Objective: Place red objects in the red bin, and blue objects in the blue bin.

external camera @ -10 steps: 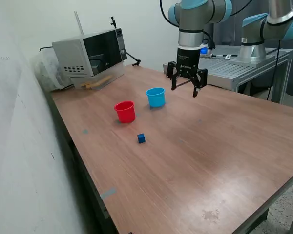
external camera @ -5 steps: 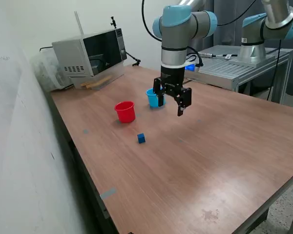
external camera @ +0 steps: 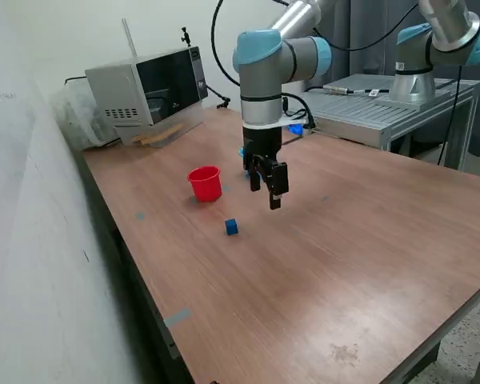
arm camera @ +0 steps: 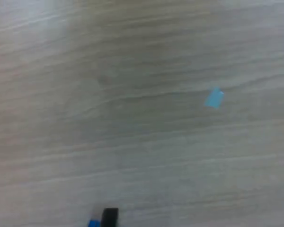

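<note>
The worktop [external camera: 368, 240] is carrying a microwave [external camera: 148, 92] at its far corner, and the arm is hanging its end effector [external camera: 266, 182] over the wood with fingers spread and nothing between them. The red cup [external camera: 205, 183] is standing toward the exterior view's left of it, the light blue cup is almost wholly hidden behind the arm, and a small dark blue cube [external camera: 231, 228] is lying in front of the red cup, apart from it.

Cube [external camera: 231, 227] sits alone on the table [external camera: 344, 264], just in front of the cup [external camera: 205, 183]. Gripper [external camera: 266, 187] hangs above the table, to the exterior view's right of the cup. Microwave [external camera: 148, 90] stands behind, at the far corner.
</note>
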Controlling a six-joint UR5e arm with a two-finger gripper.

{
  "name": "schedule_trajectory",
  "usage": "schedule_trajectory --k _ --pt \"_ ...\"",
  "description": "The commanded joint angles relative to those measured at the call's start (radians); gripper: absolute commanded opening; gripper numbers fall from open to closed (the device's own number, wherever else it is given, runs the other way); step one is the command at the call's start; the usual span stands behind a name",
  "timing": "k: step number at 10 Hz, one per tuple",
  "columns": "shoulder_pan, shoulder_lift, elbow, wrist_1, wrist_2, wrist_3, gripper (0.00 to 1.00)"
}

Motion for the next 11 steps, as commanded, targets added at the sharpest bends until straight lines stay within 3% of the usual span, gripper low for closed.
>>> schedule_trajectory --k 1,8,9,10,11 --pt "-0.011 0.049 -0.084 0.106 0.135 0.123 1.00" --pt "-0.112 0.138 -0.167 0.108 0.114 0.024 1.00" --pt "-0.115 0.145 -0.172 0.100 0.104 0.018 1.00" --pt "-0.114 0.145 -0.172 0.100 0.061 0.001 1.00" --pt "-0.109 0.145 -0.173 0.100 0.047 -0.013 1.00"
